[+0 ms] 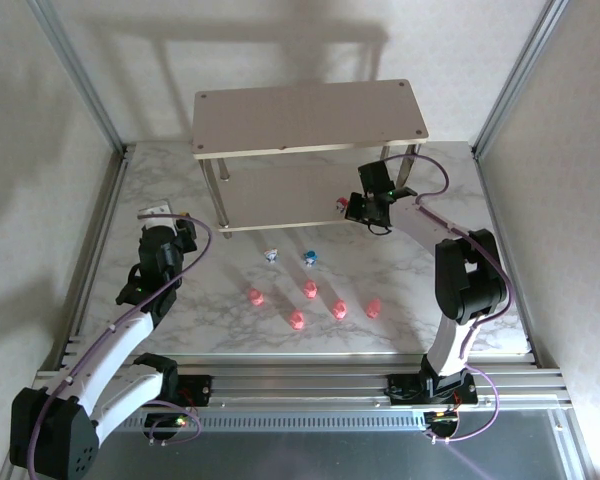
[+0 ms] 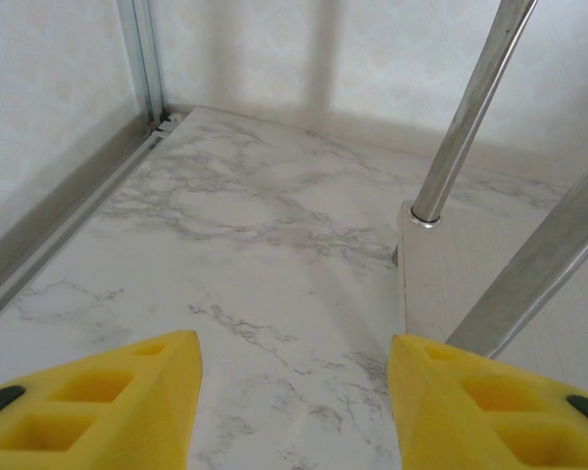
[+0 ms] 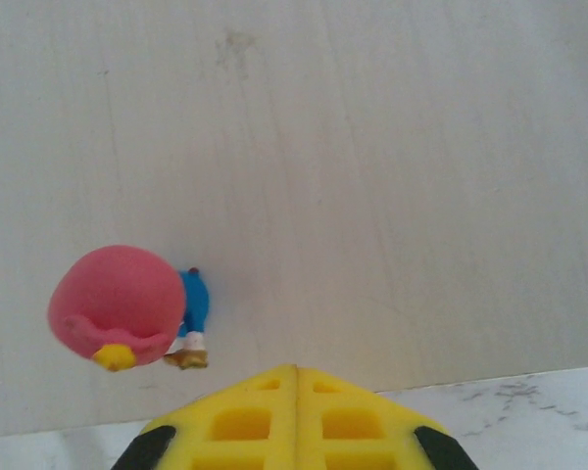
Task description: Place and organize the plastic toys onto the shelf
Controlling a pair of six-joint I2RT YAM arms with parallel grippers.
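The shelf (image 1: 310, 115) stands at the back of the marble table, its lower board (image 1: 270, 195) under the top one. A red-headed toy (image 1: 340, 206) stands on the lower board near its front edge. My right gripper (image 1: 366, 210) is just right of it, shut and holding nothing. In the right wrist view the red toy (image 3: 118, 305) with its blue body is left of the shut fingertips (image 3: 296, 370), apart from them. A whitish-blue toy (image 1: 272, 256), a blue toy (image 1: 310, 257) and several pink toys (image 1: 296, 320) lie on the table. My left gripper (image 2: 294, 392) is open and holds nothing.
A silver shelf leg (image 2: 470, 108) and the lower board's corner (image 2: 441, 284) lie just ahead and right of the left gripper. A small white part of the left gripper is near the left frame rail (image 1: 100, 230). Aluminium posts and white walls enclose the table.
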